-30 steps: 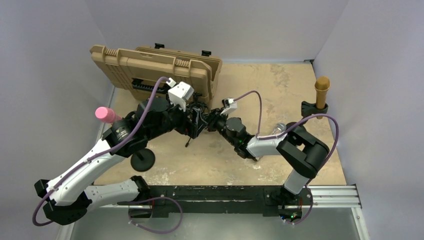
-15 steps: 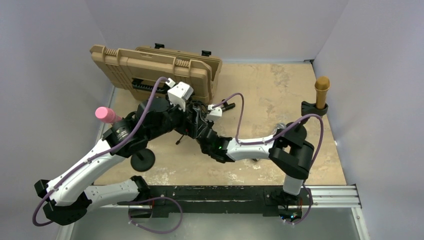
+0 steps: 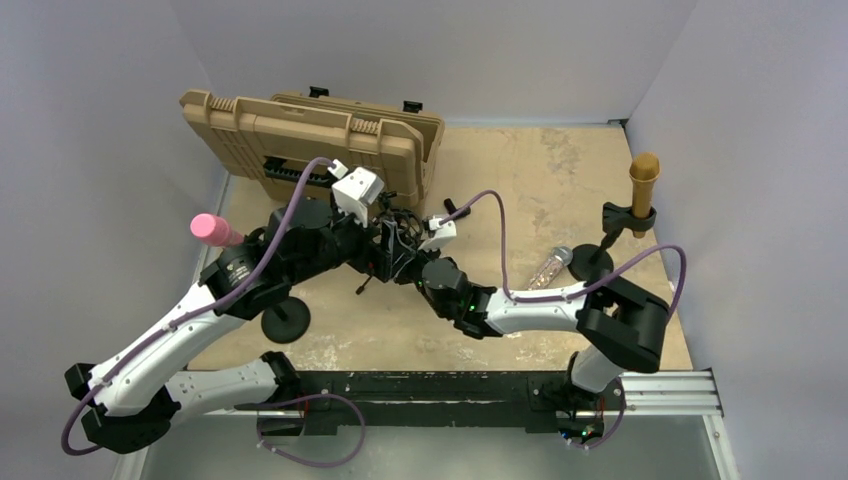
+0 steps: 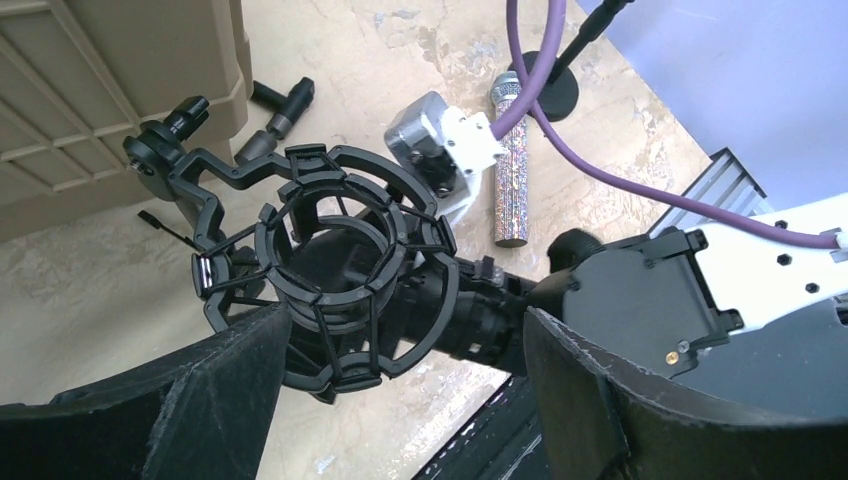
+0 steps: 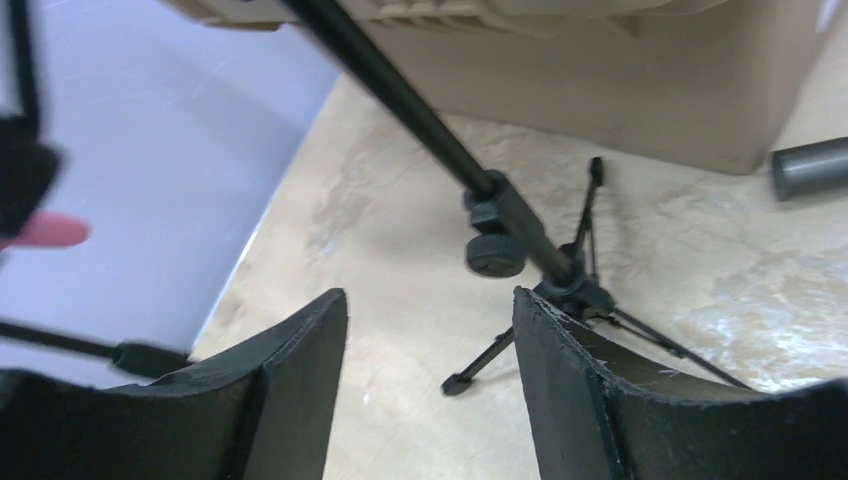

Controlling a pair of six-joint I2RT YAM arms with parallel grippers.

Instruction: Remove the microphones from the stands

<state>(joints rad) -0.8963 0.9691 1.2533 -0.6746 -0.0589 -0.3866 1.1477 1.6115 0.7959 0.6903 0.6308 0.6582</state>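
Left wrist view: the left end effector [image 4: 395,335] stands wide, its fingers [image 4: 215,400] on either side of the black shock mount [image 4: 300,270] without clamping it. I cannot tell whether the dark mass inside the mount's rings is a microphone. Farther off, a glitter microphone [image 4: 510,165] lies flat on the surface [image 4: 330,60], near the round base of the right stand [image 4: 555,92].

Right wrist view: the right end effector [image 5: 428,305] is parted and holds nothing. Below it the tripod stand [image 5: 555,275] sends its slanted pole up toward the tan case [image 5: 620,90].

Top view: both end effectors meet at the centre, just on the near side of the case. A pink microphone [image 3: 210,228] sits on the left stand [image 3: 285,322]. A gold microphone [image 3: 644,178] stands upright in the right stand at the far right.
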